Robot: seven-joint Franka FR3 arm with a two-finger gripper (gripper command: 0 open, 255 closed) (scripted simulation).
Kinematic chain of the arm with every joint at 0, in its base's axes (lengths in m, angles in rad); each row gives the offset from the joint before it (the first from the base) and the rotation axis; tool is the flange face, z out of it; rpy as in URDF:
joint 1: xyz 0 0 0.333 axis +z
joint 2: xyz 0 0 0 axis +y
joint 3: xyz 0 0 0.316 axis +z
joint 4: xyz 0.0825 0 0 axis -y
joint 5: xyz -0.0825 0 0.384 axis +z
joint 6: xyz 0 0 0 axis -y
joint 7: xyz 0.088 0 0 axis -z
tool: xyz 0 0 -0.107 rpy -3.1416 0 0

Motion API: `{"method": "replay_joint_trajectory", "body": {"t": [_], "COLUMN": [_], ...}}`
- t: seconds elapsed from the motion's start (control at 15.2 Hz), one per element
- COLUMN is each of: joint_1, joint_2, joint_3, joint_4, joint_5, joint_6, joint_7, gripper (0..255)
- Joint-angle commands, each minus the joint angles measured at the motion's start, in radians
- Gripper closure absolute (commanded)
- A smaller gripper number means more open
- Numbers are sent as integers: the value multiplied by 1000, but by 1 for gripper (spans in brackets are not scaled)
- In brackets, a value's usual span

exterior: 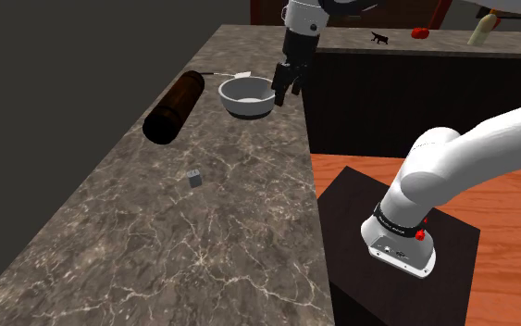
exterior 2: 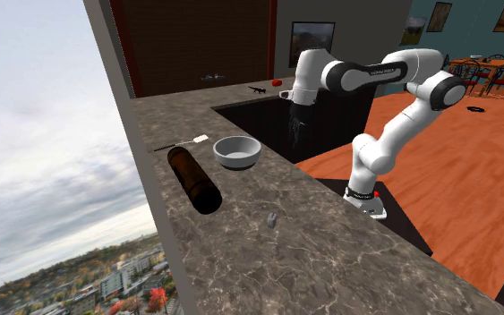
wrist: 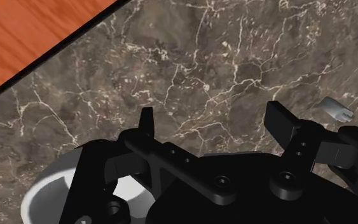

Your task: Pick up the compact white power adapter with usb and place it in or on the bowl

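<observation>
The gripper [exterior: 286,93] is wide open with nothing in it, right beside the bowl [exterior: 246,98]. The little grey adapter [exterior: 194,178] sits well away on the counter [exterior: 156,259], closer to the stand [exterior: 452,250].

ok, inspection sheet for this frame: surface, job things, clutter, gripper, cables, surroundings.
Surface: brown marbled counter.
Job's things: small grey adapter alone mid-counter; bowl upright, nothing seen inside.
Clutter: dark cylinder on its side beside bowl; white utensil flat near both.
Gripper: gripper open, empty, by the bowl, well away from adapter.
Cables: nothing seen.
Surroundings: orange wood floor; window onto sky and city.
</observation>
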Motion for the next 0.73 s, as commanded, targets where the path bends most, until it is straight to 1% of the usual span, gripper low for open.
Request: {"method": "replay_joint_trajectory", "body": {"t": [0.0, 0.33, 0.66], "joint_1": [12, 31, 41], "joint_2": [46, 170, 316], "joint_3": [46, 150, 252], "joint_4": [16, 77, 165], "joint_5": [15, 29, 8], "joint_6": [34, 104, 165], "joint_7": [43, 142, 250], "gripper": [0, 0, 0]}}
